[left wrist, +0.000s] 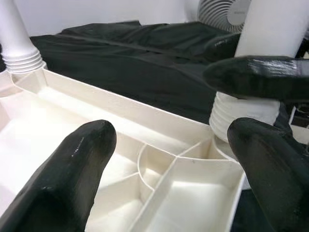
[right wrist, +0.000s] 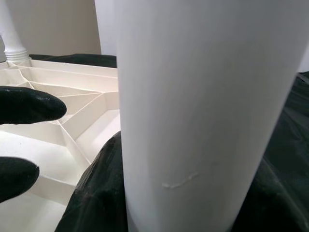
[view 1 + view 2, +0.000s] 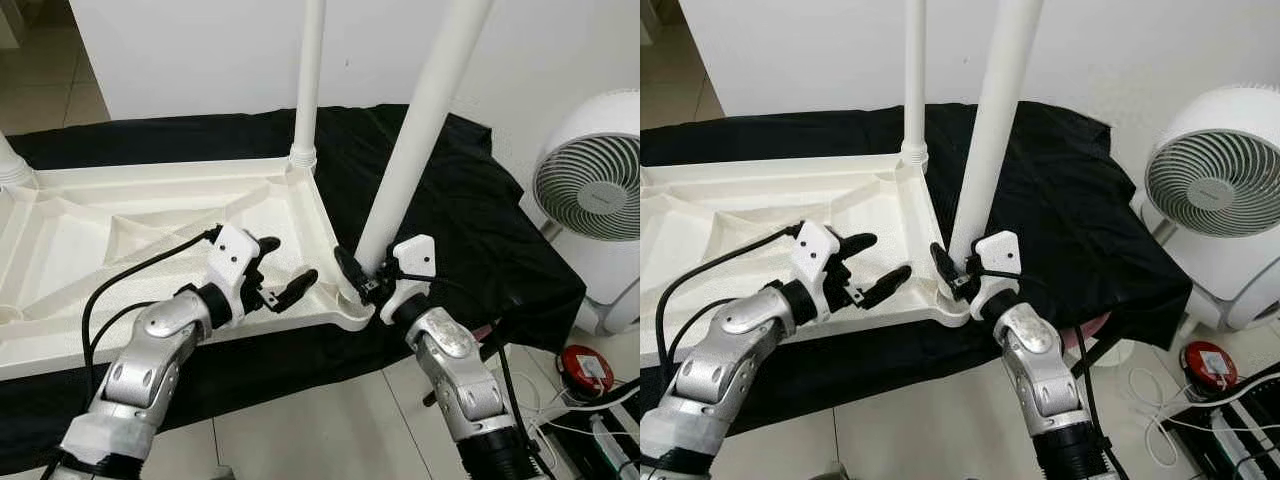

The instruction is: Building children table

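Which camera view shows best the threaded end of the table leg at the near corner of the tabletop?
The left wrist view: the leg's ribbed threaded end is seen meeting the corner socket of the tabletop. The eye views show the whole leg leaning, its base hidden by the right gripper. The right wrist view gives just smooth shaft.

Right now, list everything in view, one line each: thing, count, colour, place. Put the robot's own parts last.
Tabletop: one, white, lying underside up on the black cloth.
Table legs: three, white; near leg at the tabletop's near right corner, leaning; far leg upright at the far right corner; another at the far left corner.
Black cloth: one, spread under the tabletop.
Fan: one, white, on the floor at right.
Red round object: one, on the floor by cables.
Left gripper: black fingers, open over the tabletop's near edge.
Right gripper: black fingers, at the near leg's base.
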Controlling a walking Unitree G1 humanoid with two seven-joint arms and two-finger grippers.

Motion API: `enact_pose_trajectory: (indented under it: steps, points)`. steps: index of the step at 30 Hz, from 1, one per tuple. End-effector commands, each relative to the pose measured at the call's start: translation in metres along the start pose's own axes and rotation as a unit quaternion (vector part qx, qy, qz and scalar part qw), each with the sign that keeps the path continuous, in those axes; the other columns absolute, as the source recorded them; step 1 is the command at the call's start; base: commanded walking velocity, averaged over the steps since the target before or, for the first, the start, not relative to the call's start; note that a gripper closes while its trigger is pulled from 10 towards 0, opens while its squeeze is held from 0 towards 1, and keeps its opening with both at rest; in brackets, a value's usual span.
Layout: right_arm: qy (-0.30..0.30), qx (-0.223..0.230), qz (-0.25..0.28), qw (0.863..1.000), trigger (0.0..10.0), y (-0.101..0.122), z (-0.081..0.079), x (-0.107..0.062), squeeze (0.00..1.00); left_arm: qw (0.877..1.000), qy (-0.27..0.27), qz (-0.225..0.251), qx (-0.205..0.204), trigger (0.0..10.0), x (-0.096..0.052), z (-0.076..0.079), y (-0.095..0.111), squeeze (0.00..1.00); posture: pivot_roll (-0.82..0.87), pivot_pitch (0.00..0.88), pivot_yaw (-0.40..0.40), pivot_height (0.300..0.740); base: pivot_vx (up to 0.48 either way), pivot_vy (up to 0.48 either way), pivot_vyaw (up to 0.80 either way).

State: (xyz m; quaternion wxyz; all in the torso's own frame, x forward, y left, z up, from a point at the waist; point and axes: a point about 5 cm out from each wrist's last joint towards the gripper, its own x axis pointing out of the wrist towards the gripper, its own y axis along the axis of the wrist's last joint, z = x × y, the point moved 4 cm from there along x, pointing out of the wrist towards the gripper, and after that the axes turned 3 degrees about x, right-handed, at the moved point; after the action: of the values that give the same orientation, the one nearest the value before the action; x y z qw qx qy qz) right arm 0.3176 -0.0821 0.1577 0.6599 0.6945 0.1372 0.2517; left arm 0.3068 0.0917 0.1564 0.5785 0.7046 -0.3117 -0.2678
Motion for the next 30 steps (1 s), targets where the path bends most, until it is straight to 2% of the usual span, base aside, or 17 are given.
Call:
enact_pose_trajectory:
  steps: [1,2,3,6,14,23,30]
  points:
    - [0.001,0.0,0.004,1.0,10.0,0.003,0.001,-0.002,0.0,0.999,-0.047,0.005,0.001,10.0,0.0,0.012,0.001,0.0,-0.02,0.0,-0.056,0.74,0.0,0.0,0.0]
    - [0.004,0.001,-0.004,1.0,10.0,-0.001,0.0,-0.005,0.0,0.998,-0.065,-0.006,-0.002,10.0,-0.005,0.02,-0.005,0.0,-0.03,0.0,-0.042,0.74,0.0,0.0,0.0]
    - [0.004,0.001,-0.004,1.0,10.0,-0.001,0.0,-0.005,0.0,0.998,-0.065,-0.006,-0.002,10.0,-0.005,0.02,-0.005,0.0,-0.03,0.0,-0.042,0.74,0.0,0.0,0.0]
    - [0.008,0.002,-0.015,1.0,10.0,-0.007,-0.002,-0.008,0.0,0.995,-0.095,-0.017,-0.004,10.0,-0.012,0.036,-0.01,0.0,-0.03,0.0,-0.04,0.74,0.0,0.0,0.0]
    - [0.021,-0.001,-0.033,0.999,10.0,-0.016,-0.001,-0.003,0.0,0.991,-0.135,-0.019,0.009,10.0,-0.015,0.058,-0.006,0.0,-0.01,0.023,-0.053,0.74,0.0,0.0,0.0]
    - [0.046,-0.022,-0.057,0.997,10.0,-0.025,0.0,0.001,0.0,0.99,-0.14,-0.006,0.012,10.0,-0.013,0.068,0.002,0.0,0.0,0.026,-0.061,0.74,0.0,0.0,0.0]
    - [0.077,-0.054,-0.082,0.992,10.0,-0.036,0.0,-0.005,0.0,0.991,-0.136,0.001,0.012,10.0,-0.013,0.071,0.008,0.0,0.01,0.026,-0.068,0.74,0.0,0.0,0.0]
